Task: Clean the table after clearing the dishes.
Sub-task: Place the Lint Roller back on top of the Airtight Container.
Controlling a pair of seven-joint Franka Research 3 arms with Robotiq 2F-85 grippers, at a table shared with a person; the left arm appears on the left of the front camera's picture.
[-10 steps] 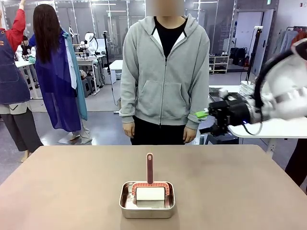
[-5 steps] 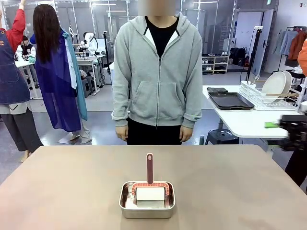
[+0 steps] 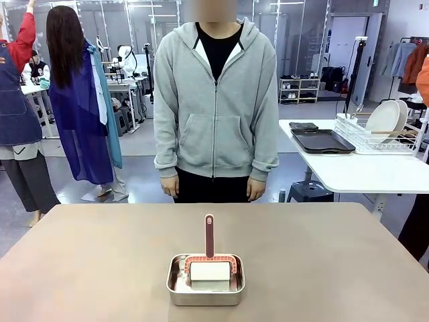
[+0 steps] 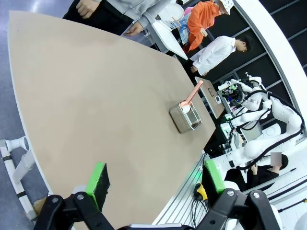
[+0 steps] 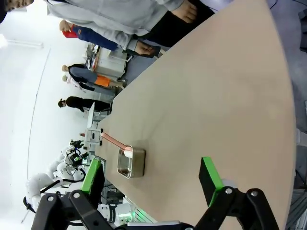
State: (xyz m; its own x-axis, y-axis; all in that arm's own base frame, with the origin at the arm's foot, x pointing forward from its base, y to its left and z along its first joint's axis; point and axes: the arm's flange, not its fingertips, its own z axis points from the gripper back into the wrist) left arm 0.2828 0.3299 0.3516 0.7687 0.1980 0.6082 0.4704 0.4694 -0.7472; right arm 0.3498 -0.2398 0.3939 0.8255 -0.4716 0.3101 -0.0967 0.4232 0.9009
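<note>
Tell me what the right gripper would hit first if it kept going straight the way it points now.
Most likely the bare table top. The right gripper, jaws open, looks across it at a slant. The metal tin with the roller lies off to one side of that line, though depth is unclear.

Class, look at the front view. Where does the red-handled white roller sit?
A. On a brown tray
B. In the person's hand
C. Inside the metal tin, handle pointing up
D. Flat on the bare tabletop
C: the roller rests inside the metal tin on the table, its handle rising above the rim.
</note>
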